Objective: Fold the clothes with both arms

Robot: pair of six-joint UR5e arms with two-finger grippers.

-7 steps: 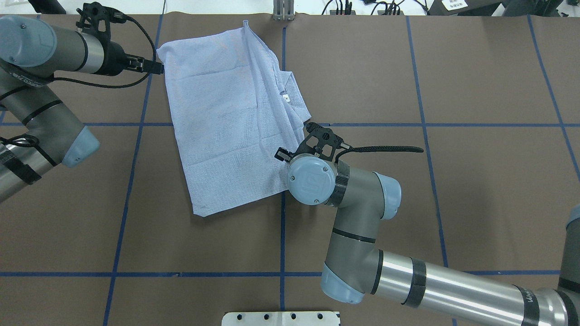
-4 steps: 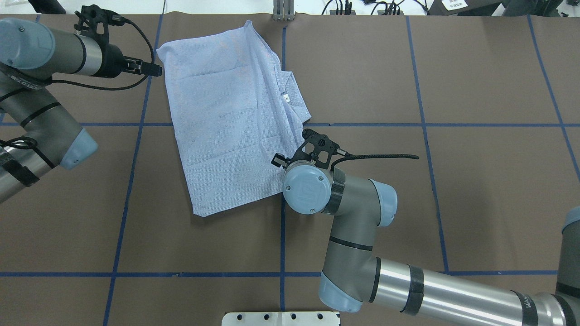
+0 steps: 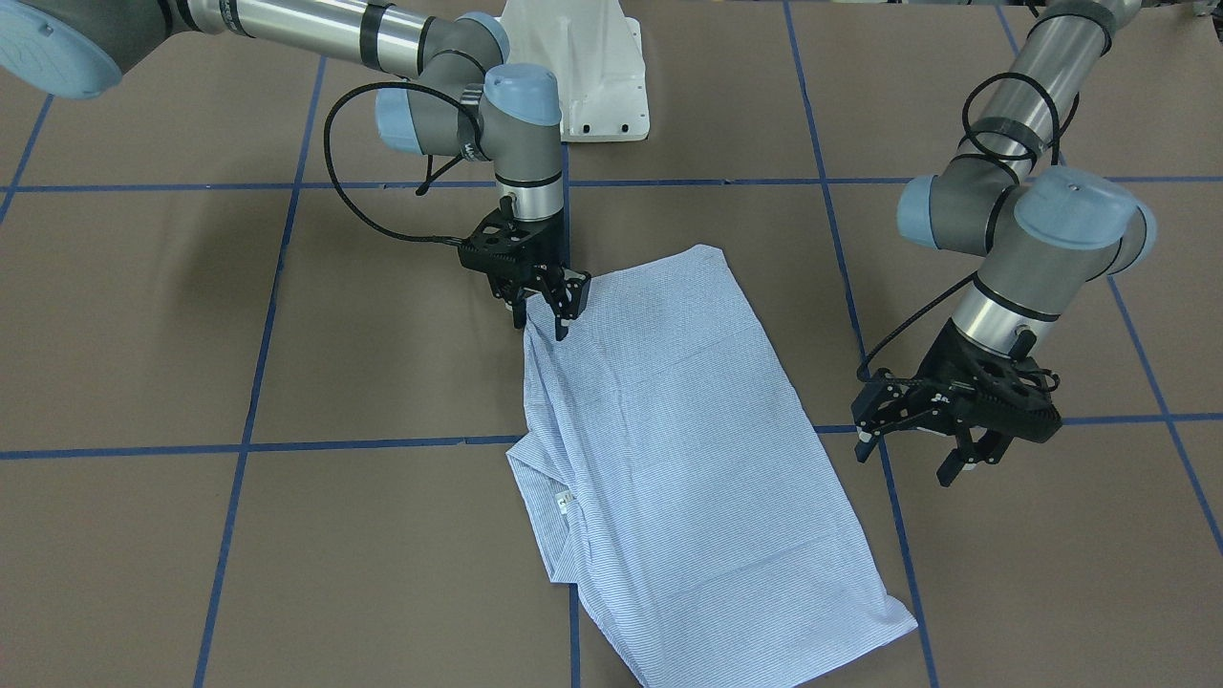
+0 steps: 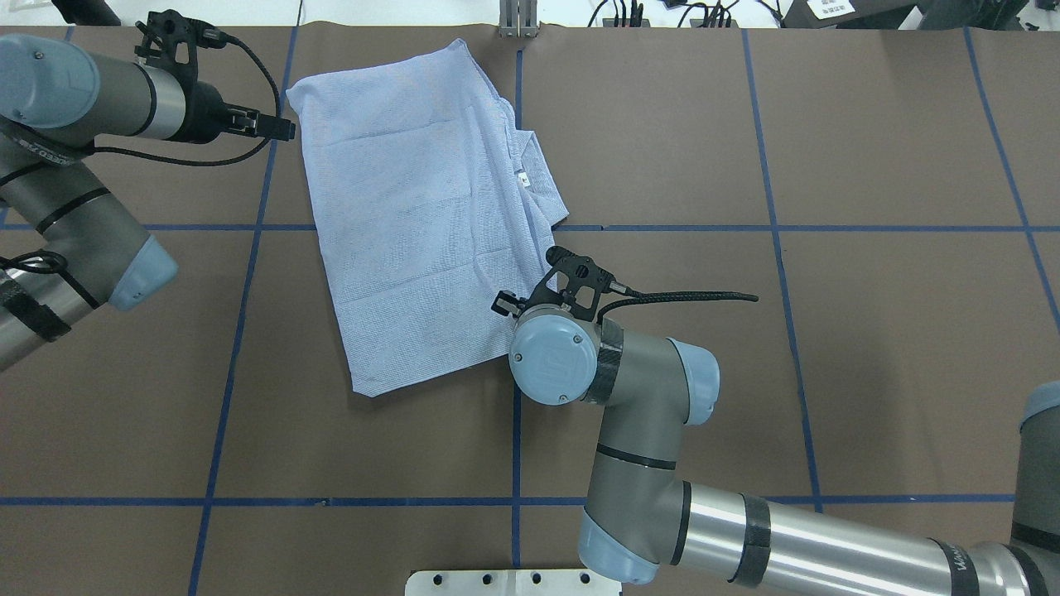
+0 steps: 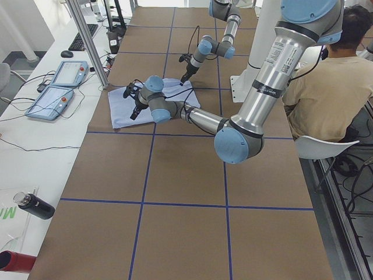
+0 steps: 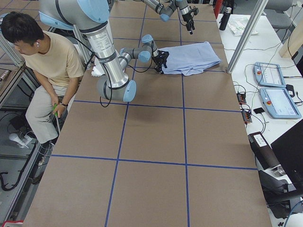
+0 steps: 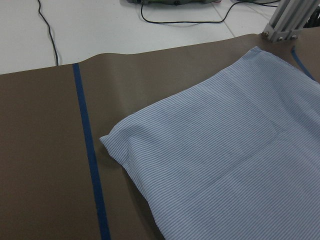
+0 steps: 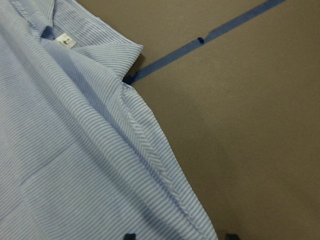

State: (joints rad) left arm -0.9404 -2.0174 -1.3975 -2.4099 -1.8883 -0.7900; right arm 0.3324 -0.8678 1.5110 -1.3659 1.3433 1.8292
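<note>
- Writing: the small white collar label point(image 8: 66, 41) reads "2". In the wider views it is too small to read.
- The shirt point(image 4: 414, 223) has fine light-blue and white stripes and is folded to a rough oblong lying askew. Faint creases run across it.
- The collar point(image 4: 538, 178) pokes out of the shirt's right long side. A stitched seam follows the edge below it.
- Place: the shirt lies on the robot's left half of the bench point(image 4: 828, 372). One short end is up at the far edge and the other reaches toward the middle. Its right side runs along the centre line of blue tape point(image 4: 515, 463).
- The right arm point(image 4: 795, 530) is bent at the elbow.
- The right hand point(image 3: 545, 323) points down at a slant at the shirt's right edge, on the robot's side of the collar. Its fingers are spread and pinch nothing. One tip is over the cloth, the other over bare bench, with the seamed edge between them.
- The left arm point(image 4: 83, 223) comes in from the bench's left edge.
- The left hand point(image 3: 908, 457) is tilted with its fingers spread, near the shirt's far left corner and apart from the cloth. That corner is a rounded fold.
</note>
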